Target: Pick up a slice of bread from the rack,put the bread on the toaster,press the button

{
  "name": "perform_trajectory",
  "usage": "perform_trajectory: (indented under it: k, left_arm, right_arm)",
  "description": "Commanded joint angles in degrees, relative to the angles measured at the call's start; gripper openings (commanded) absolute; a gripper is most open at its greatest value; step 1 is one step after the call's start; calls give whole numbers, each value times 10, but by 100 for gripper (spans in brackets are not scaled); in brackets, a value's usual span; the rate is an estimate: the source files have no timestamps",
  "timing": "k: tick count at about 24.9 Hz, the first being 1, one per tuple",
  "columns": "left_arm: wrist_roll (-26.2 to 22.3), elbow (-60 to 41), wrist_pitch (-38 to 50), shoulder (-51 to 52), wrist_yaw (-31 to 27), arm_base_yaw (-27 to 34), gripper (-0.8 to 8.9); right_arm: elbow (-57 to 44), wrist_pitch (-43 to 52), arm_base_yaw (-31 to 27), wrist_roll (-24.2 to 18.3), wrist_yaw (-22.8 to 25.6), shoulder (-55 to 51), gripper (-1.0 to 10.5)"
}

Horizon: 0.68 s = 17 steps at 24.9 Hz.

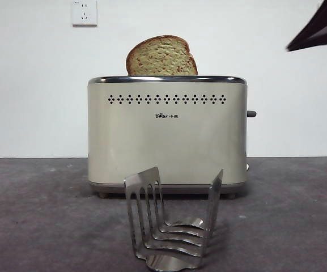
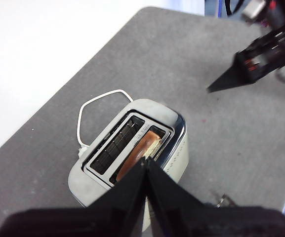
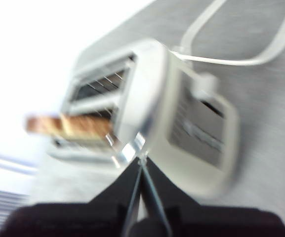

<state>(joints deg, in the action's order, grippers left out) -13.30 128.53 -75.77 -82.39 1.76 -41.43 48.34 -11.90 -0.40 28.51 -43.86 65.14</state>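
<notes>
Both pairs of jaws are together and empty: the right gripper (image 3: 141, 163) hangs above the toaster's (image 1: 167, 136) lever end, the left gripper (image 2: 146, 170) above its slots. The bread (image 1: 162, 56) stands in a slot, the rack (image 1: 172, 226) in front bare. Next, I judge, is pressing the button (image 1: 251, 114) straight down.

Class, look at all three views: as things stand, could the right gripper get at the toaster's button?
Probably yes. The right gripper, jaws shut, hangs above the toaster's lever end, and the button sticks out of that side with nothing around it. The slice of bread sits in a slot, out of the way.
</notes>
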Motion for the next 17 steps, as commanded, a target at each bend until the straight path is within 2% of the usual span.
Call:
perform_trajectory:
  k: [1, 4, 10, 17]
  left_arm:
    - [55, -5, 2, 7, 2, -1, -5]
    - [94, -9, 1, 16, 2, -1, -6]
    - [115, -64, 1, 50, 2, -1, -6]
    - [119, -179, 1, 99, 2, -1, -5]
  right_arm:
    - [3, 91, 0, 90, -26, 62, -7]
    - [8, 167, 0, 123, -50, 126, -7]
    - [49, 183, 0, 122, -57, 202, -7]
    - [114, 168, 1, 118, -73, 268, -7]
